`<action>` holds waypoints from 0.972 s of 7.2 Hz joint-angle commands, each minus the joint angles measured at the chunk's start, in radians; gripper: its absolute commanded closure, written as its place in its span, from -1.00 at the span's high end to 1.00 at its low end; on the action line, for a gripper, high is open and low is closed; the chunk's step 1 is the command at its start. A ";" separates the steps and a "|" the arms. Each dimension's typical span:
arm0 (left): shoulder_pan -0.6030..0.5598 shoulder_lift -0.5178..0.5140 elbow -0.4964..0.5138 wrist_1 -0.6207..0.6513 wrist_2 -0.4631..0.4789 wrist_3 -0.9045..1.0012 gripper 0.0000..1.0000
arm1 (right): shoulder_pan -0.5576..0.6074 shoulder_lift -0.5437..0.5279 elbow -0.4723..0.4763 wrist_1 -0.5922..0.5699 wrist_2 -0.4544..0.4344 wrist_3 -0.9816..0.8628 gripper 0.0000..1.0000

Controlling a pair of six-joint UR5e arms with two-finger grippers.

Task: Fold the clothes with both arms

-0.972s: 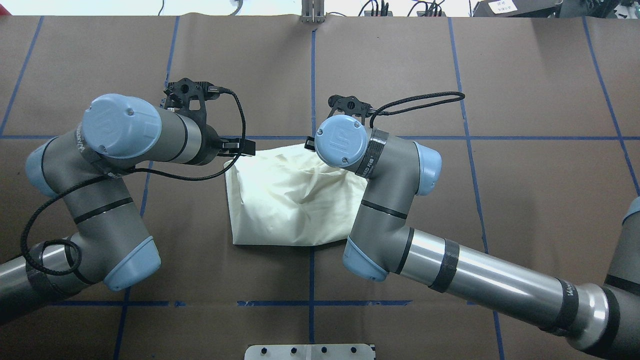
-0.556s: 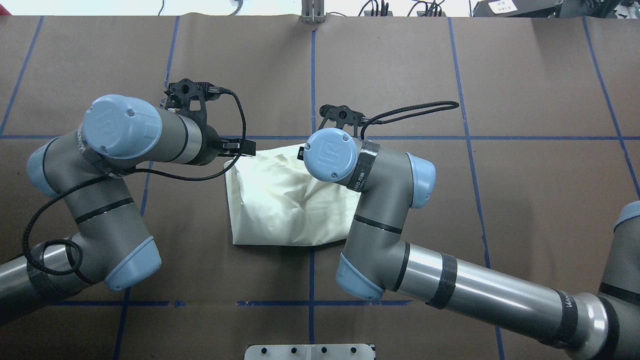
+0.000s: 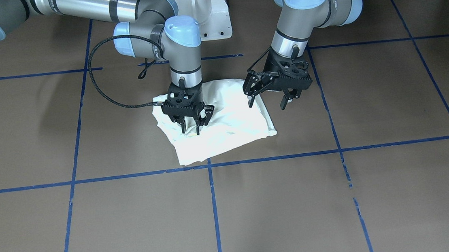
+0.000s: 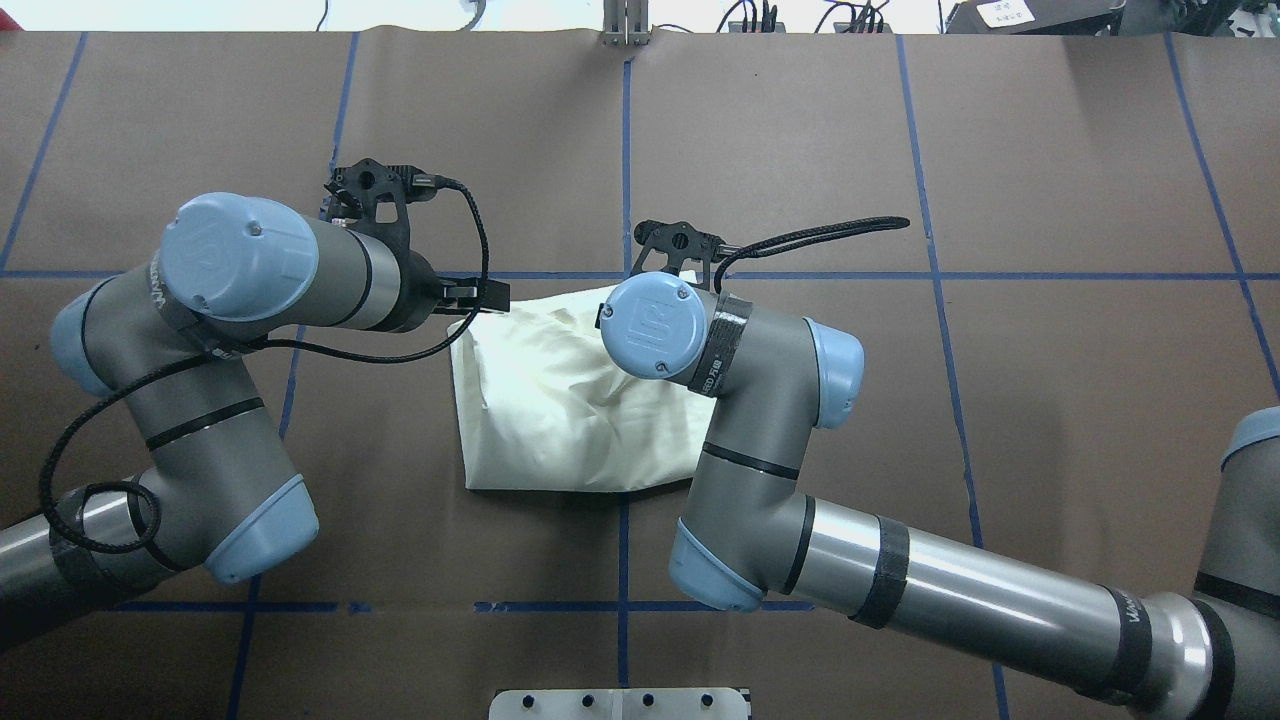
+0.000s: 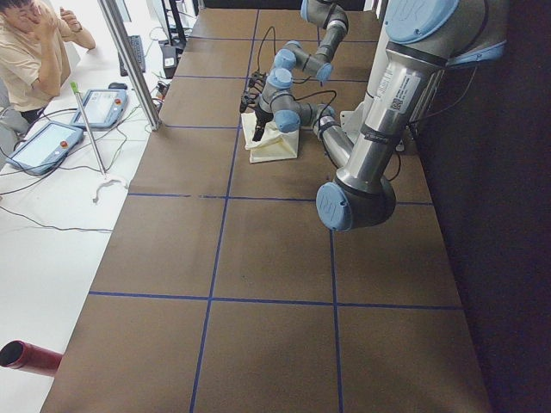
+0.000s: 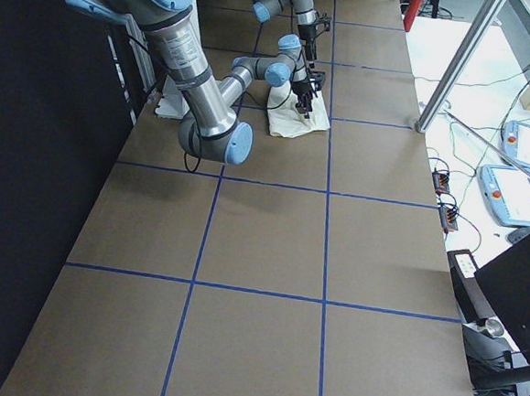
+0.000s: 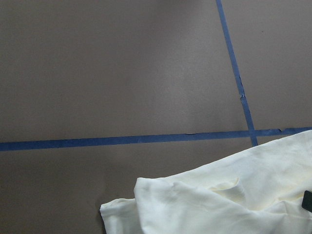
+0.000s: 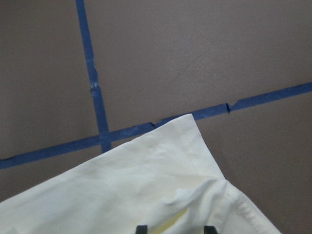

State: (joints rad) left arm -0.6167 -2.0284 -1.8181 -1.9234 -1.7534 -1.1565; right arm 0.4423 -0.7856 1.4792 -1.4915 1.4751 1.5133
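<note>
The cream shirt point(image 3: 232, 125) lies folded into a rumpled rectangle at mid-table, plain side up, and no print shows. It also shows in the overhead view point(image 4: 540, 400) and both wrist views point(image 7: 219, 204) point(image 8: 122, 195). My left gripper point(image 3: 268, 102) is open and hovers over the shirt's edge on that side; neither finger point(image 4: 480, 295) touches the shirt's far left corner. My right gripper point(image 3: 191, 129) points down, low over the shirt, its fingertips point(image 8: 141, 227) apart with bunched cloth beneath. In the overhead view it is hidden under its wrist.
Brown table cover with a blue tape grid point(image 4: 625, 150). The white pedestal base point(image 3: 198, 10) stands behind the shirt. A metal plate point(image 4: 620, 703) sits at the near edge. An operator point(image 5: 30, 52) and pendants point(image 5: 103, 107) are beyond the table's far side.
My right arm has moved slightly toward the robot across the shirt. The left arm has stayed put. The shirt's outline has barely changed.
</note>
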 commanded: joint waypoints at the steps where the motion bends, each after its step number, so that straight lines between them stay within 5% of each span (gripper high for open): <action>1: 0.000 0.002 -0.003 0.000 0.000 -0.002 1.00 | 0.003 -0.001 -0.010 0.000 -0.019 -0.007 -0.02; 3: 0.000 0.007 -0.004 -0.002 0.000 -0.003 1.00 | 0.003 -0.007 -0.013 0.000 -0.029 -0.005 -0.13; 5: 0.000 0.007 -0.004 -0.002 -0.001 -0.003 1.00 | 0.003 -0.003 -0.019 0.005 -0.029 0.008 -1.00; 7: 0.000 0.007 -0.004 -0.002 0.000 -0.005 1.00 | 0.012 0.000 -0.019 0.005 -0.030 0.010 -1.00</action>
State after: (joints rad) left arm -0.6166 -2.0219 -1.8222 -1.9250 -1.7545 -1.1601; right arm 0.4477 -0.7875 1.4614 -1.4869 1.4456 1.5209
